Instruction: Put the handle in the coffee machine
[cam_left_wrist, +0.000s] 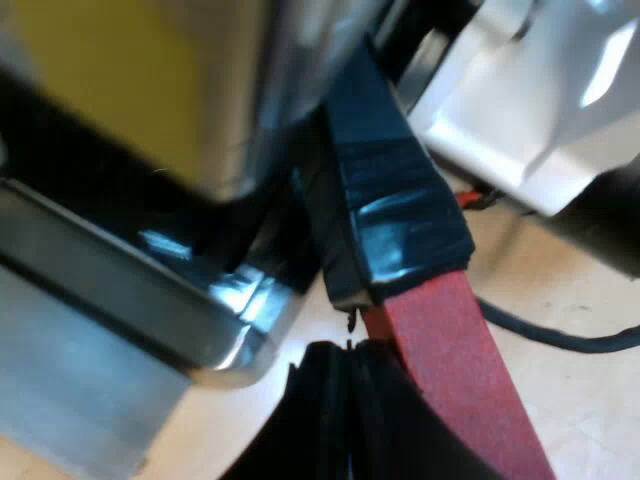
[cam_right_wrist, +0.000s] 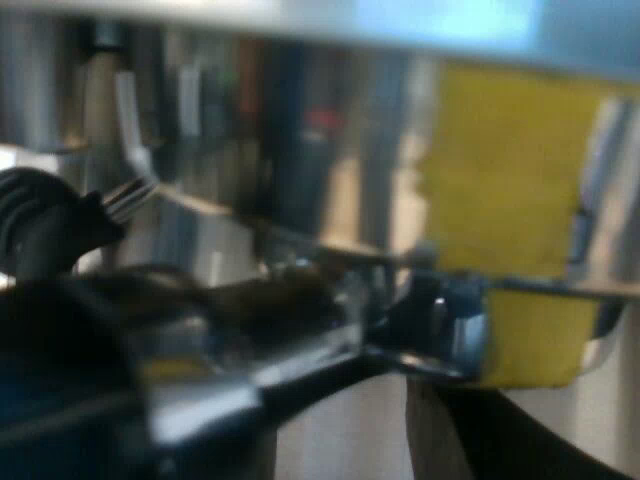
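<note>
**Handle at the machine's front, insertion under way, lock not confirmed**

Left wrist view, nearest: the left gripper (cam_left_wrist: 350, 365) sits at the handle's red end (cam_left_wrist: 455, 350), which passes it at about 3 o'clock. Whether it is clamped on that end cannot be told.

From the gripper, the dark taped handle (cam_left_wrist: 395, 200) runs on toward 12 o'clock and goes in under the espresso machine (cam_left_wrist: 200, 90). The machine's chrome body hangs over a metal ledge (cam_left_wrist: 120, 290) at about 9 o'clock of the handle. The bare table (cam_left_wrist: 580, 420) lies beneath.

Right wrist view: the state of the right gripper (cam_right_wrist: 300, 430) cannot be told. Beyond it is a dark and chrome part (cam_right_wrist: 440, 325), judged to be the holder's head. It sits close under the machine's front, at about 8 o'clock of a yellow patch (cam_right_wrist: 500, 170). Whether it is seated there cannot be made out.

Judgement: the step in hand is offering the holder up to its seat, late in the task. The next move calls for keeping the head level and pressed upward. The handle must then be swung sideways until it locks, without the red end slipping.
</note>
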